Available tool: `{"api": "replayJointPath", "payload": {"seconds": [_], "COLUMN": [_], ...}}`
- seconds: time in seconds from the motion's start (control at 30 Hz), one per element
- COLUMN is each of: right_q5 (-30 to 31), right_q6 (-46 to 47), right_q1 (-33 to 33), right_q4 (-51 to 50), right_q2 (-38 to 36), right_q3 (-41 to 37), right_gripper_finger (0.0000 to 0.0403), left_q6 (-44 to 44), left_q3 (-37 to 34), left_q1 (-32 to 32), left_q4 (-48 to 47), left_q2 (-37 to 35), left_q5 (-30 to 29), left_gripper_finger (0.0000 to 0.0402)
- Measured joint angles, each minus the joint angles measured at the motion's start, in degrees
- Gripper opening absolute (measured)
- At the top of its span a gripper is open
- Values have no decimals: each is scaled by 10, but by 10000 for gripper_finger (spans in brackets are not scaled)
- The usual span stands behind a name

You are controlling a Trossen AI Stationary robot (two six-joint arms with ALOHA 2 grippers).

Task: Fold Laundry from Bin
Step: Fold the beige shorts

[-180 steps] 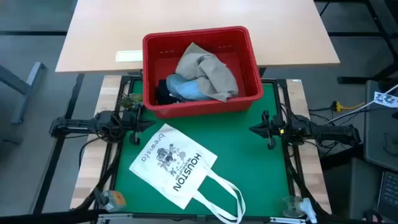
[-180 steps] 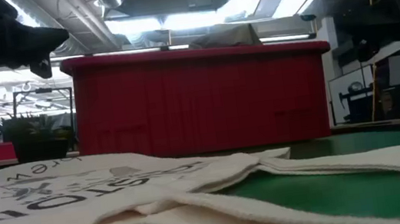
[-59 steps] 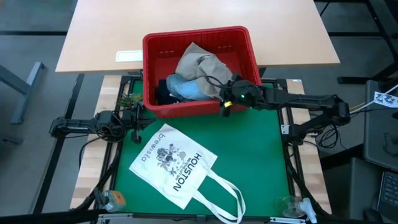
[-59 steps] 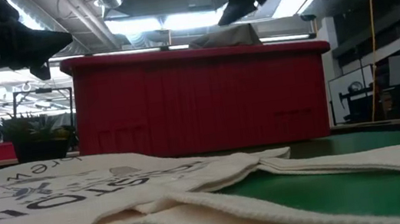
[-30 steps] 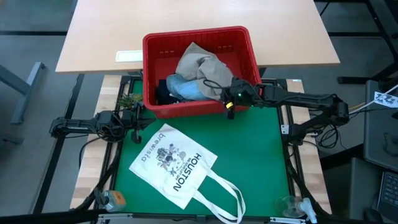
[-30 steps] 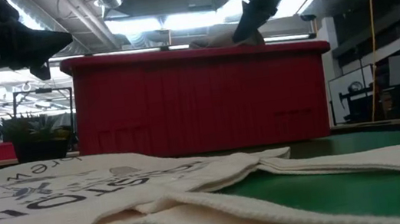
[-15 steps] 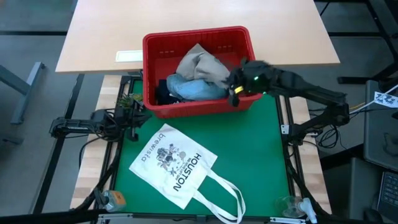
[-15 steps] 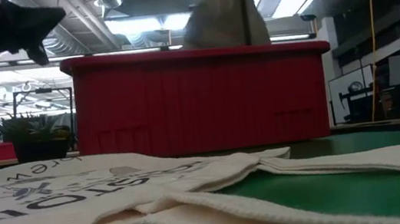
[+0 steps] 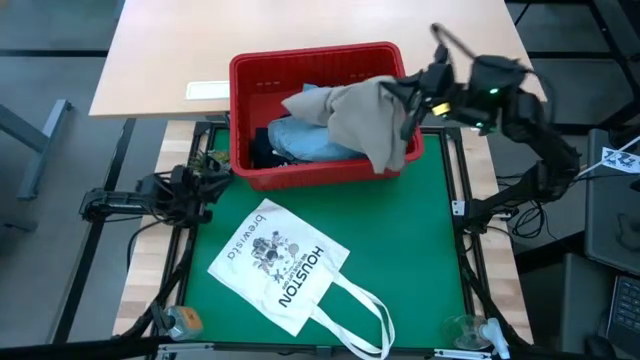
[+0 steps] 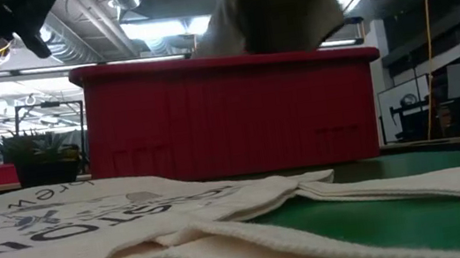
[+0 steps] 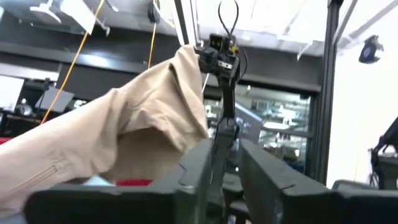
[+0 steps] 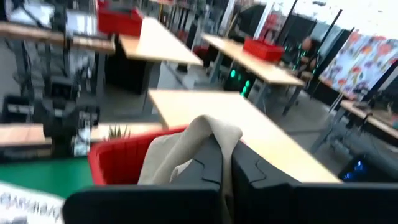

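- Green matting (image 9: 400, 260) covered the worktop in the high view, with a pale wooden table (image 9: 320, 50) beyond it. The red bin (image 9: 245, 110) sat at the mat's far edge, straddling onto that table. The right gripper (image 9: 408, 98) was raised over the bin's right side, its fingers pinched together on the beige cloth (image 9: 375, 120), which hung lifted and draped over the bin's right near corner. Light blue jeans (image 9: 310, 140) and a dark garment (image 9: 262, 150) lay inside the bin, left of the cloth. The left gripper (image 9: 212, 172) waited at the mat's left edge, just near-left of the bin — its fingers stood slightly apart and held nothing. A white tote bag (image 9: 285, 265) printed "HOUSTON" lay flat on the near left of the mat.
- Low view: the bin's red wall (image 10: 228, 111) filled the middle, and the beige cloth (image 10: 272, 8) rose above its rim towards the right. The tote bag (image 10: 92, 227) spread across the near foreground. A small potted plant (image 10: 37, 154) stood left of the bin.
- Left wrist view: the left gripper's own fingers (image 11: 267, 180) showed a narrow gap between them; farther off, the right arm held the beige cloth (image 11: 137, 130) up by a pinched peak.
- Right wrist view: the right gripper's fingers (image 12: 255, 168) were clamped on a fold of the beige cloth (image 12: 186, 146), with the bin (image 12: 115, 162) below and behind it, and other tables in the room beyond.
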Motion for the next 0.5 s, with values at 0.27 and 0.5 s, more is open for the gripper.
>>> {"api": "replayJointPath", "payload": {"seconds": [0.27,0.5], "right_q5": [-45,-45], "right_q6": [0,8], "right_q1": [0,0], "right_q4": [0,2], "right_q2": [0,0], "right_q3": [70,81], "right_gripper_finger": [1,1], "left_q6": [19,79], "left_q3": [18,96], "left_q1": [0,0], "left_q4": [38,39], "left_q2": [7,98], "left_q5": [-11,-35], "left_gripper_finger": [148,153]}}
